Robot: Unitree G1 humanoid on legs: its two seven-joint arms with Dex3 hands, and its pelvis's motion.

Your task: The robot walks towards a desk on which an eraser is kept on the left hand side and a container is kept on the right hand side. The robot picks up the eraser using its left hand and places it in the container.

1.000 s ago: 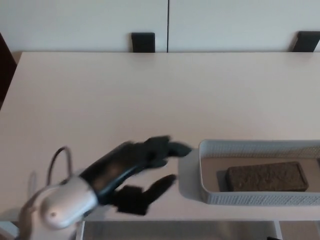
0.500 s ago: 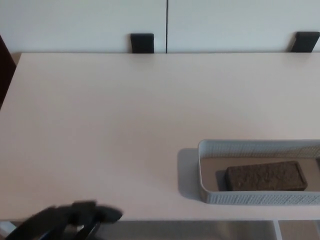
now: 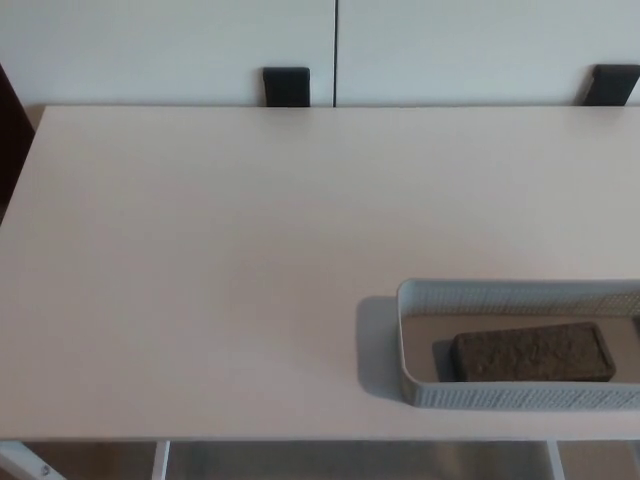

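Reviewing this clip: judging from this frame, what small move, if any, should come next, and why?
Probably none beyond keeping both arms clear of the desk. The eraser already lies flat inside the container at the desk's right front, and neither hand shows in the head view. The placing looks done, so a further reach would likely only risk disturbing the container.

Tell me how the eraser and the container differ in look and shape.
The eraser is dark brown with a rough, speckled top; the container is pale grey-white with finely perforated walls. The eraser is a solid flat block; the container is an open tray with raised sides. The eraser lies fully inside the container, which is bigger and runs off the picture's right edge. Both are long rectangles lying lengthwise across the desk.
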